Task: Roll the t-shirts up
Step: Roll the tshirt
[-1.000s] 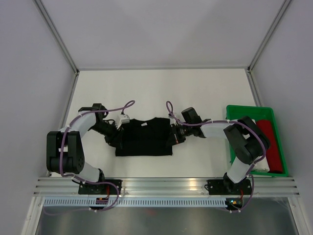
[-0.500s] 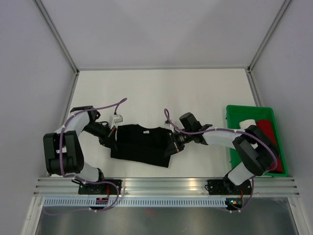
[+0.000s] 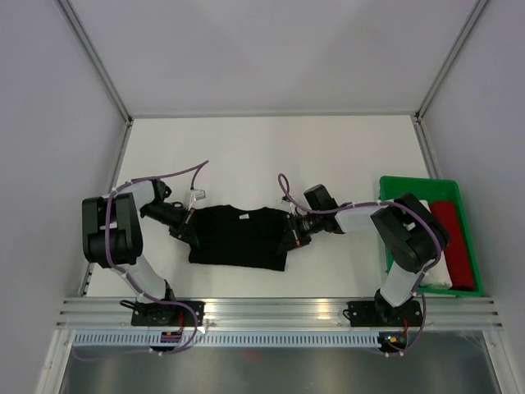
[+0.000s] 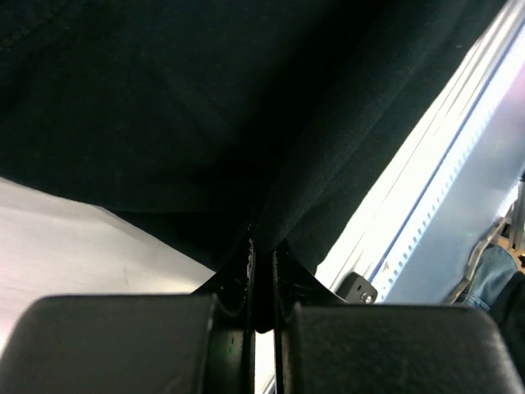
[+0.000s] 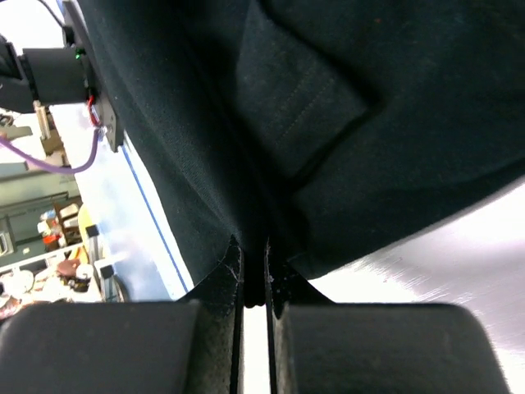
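Top view — we see the black t-shirt [image 3: 239, 239] on the surface [image 3: 246, 156], left pincer [image 3: 187, 232] and right pincer [image 3: 293, 235] both clamped on its edges.

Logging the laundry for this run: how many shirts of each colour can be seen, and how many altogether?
Black flat cotton t-shirt on the table: 1
Red rolled cloth shirt in the green plastic bin: 1
White rolled cloth shirt in that bin: 1
Total: 3

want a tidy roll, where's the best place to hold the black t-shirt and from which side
Hold the black t-shirt at its two side edges, from the outside of each, as the left gripper and right gripper do now: pinching opposite ends keeps the limp cloth spread flat.
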Available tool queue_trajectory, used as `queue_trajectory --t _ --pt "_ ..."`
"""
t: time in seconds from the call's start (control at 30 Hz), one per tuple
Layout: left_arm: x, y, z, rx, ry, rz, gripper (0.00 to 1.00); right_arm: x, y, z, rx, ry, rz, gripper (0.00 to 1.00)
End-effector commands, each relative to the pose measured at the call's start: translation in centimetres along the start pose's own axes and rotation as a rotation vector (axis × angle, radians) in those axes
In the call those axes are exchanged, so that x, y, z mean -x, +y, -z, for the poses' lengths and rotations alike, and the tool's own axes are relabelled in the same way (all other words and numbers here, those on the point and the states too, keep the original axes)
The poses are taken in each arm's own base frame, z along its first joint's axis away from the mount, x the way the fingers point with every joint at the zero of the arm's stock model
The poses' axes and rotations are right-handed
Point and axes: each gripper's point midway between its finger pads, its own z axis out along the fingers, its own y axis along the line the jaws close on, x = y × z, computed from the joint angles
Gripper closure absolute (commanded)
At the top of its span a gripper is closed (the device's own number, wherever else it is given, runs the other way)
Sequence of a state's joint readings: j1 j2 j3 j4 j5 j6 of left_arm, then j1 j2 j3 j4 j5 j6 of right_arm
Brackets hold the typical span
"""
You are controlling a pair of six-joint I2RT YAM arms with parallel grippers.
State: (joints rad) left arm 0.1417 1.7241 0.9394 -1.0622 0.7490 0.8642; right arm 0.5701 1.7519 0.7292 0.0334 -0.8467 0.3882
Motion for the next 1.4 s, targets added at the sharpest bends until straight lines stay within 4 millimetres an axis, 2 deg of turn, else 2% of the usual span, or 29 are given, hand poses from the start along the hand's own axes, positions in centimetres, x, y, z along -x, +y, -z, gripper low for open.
queue_trajectory --t 0.0,0.1,0.2,0.23,0.3,0.33,0.4,0.43,0.47,0.5,0.53,0.57,0.6,0.63,0.7,0.73,0.87,1.1,1.27,1.37 --pt "-1.1 4.1 0.5 0.168 0.063 -0.002 0.98 0.1 -3.3 0.5 -0.154 -0.028 -0.039 0.91" --pt "-1.0 4.0 0.5 0.168 0.058 -0.010 0.98 1.2 -3.3 1.6 -0.217 -0.061 0.009 0.81" --pt "-0.6 3.5 0.5 0.169 0.049 -0.026 0.98 3.9 -1.0 3.9 -0.255 -0.180 0.131 0.64" --pt "-0.5 3.5 0.6 0.172 0.049 -0.031 0.98 5.6 0.0 5.5 -0.317 -0.259 0.234 0.57" --pt "-0.5 3.4 0.6 0.171 0.051 -0.030 0.98 6.8 1.2 7.2 -0.396 -0.308 0.351 0.52" --pt "-0.5 3.6 0.6 0.174 0.052 -0.029 0.98 7.3 2.7 7.8 -0.435 -0.346 0.435 0.50" --pt "-0.5 3.6 0.6 0.173 0.054 -0.024 0.98 7.3 3.5 8.0 -0.489 -0.344 0.597 0.49" --pt "-0.5 3.6 0.5 0.171 0.057 -0.020 0.98 6.2 5.2 6.9 -0.481 -0.320 0.707 0.48" --pt "-0.6 3.6 0.5 0.170 0.056 -0.020 0.98 6.0 4.5 6.9 -0.567 -0.292 0.825 0.47" --pt "-0.6 3.6 0.5 0.169 0.054 -0.018 0.98 5.3 4.6 6.3 -0.590 -0.265 0.892 0.47" --pt "-0.4 3.6 0.6 0.170 0.049 -0.021 0.98 3.9 5.7 5.0 -0.595 -0.223 0.996 0.45" --pt "-0.3 3.5 0.6 0.169 0.048 -0.023 0.98 3.7 4.9 5.2 -0.681 -0.200 1.079 0.44" --pt "-0.4 3.5 0.6 0.171 0.049 -0.023 0.98 3.3 4.9 4.9 -0.715 -0.181 1.137 0.43" --pt "-0.2 3.6 0.7 0.173 0.044 -0.027 0.98 1.9 5.5 3.5 -0.710 -0.139 1.215 0.40" --pt "-0.2 3.6 0.7 0.177 0.047 -0.033 0.97 1.9 5.3 3.1 -0.788 -0.121 1.298 0.38" --pt "-0.1 3.7 0.8 0.181 0.046 -0.033 0.97 1.6 5.9 2.4 -0.787 -0.118 1.338 0.37" --pt "0.1 3.8 0.8 0.179 0.047 -0.036 0.96 1.8 6.6 1.1 -0.837 -0.082 1.424 0.35" --pt "0.3 3.8 0.7 0.181 0.061 -0.051 0.93 2.2 4.1 -0.2 -0.947 0.001 1.459 0.34" --pt "0.3 4.0 0.7 0.188 0.073 -0.057 0.92 2.5 3.7 -0.6 -0.971 0.008 1.460 0.34" --pt "0.3 4.1 0.8 0.193 0.081 -0.060 0.90 2.0 3.0 -1.2 -0.931 0.048 1.427 0.44"
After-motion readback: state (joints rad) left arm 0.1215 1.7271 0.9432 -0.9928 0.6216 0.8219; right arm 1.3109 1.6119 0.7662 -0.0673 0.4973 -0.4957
